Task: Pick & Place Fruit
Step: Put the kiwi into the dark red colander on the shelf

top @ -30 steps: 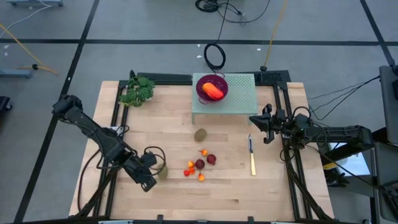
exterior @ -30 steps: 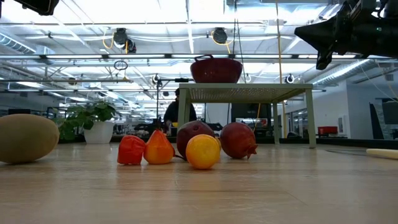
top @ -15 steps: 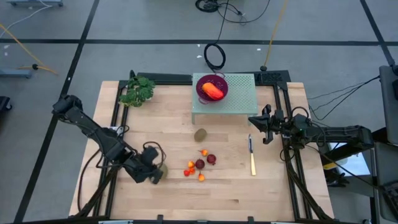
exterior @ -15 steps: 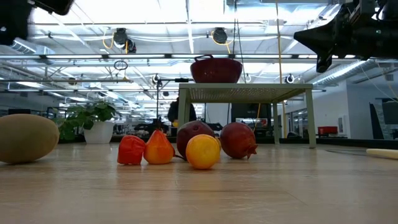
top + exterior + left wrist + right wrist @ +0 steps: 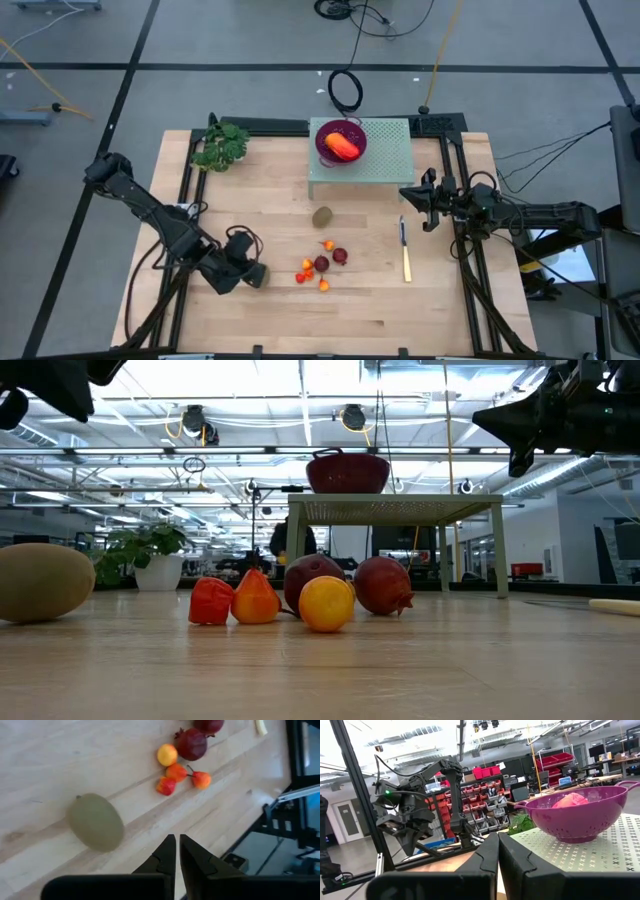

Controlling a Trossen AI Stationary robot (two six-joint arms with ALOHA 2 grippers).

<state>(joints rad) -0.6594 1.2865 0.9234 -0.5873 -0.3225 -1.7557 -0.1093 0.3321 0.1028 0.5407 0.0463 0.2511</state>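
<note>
My left gripper (image 5: pixel 250 272) (image 5: pixel 176 846) hovers shut above the near-left part of the table, next to an olive-brown kiwi (image 5: pixel 95 822) (image 5: pixel 45 582) that lies on the wood; from above the gripper mostly covers it. A second kiwi (image 5: pixel 322 216) lies mid-table. Two dark red round fruits (image 5: pixel 322 264) (image 5: pixel 340 256) and several tiny orange-red ones (image 5: pixel 303 272) cluster near the middle. The elongated orange-red fruit (image 5: pixel 343 147) lies in a purple colander (image 5: pixel 328 133). My right gripper (image 5: pixel 405 192) (image 5: pixel 496 845) waits shut above the table's right side.
The colander stands on a pale green perforated stand (image 5: pixel 385 160) at the far edge. A green leafy bunch (image 5: pixel 221 147) lies at the far left. A yellow-handled knife (image 5: pixel 405 258) lies on the right, below my right gripper. Bare wood stretches along the near edge.
My left gripper has swung from the near side toward the kiwi and now stands over it, at about the same height as before. It has stayed shut. The kiwi and the other fruit have not moved.
</note>
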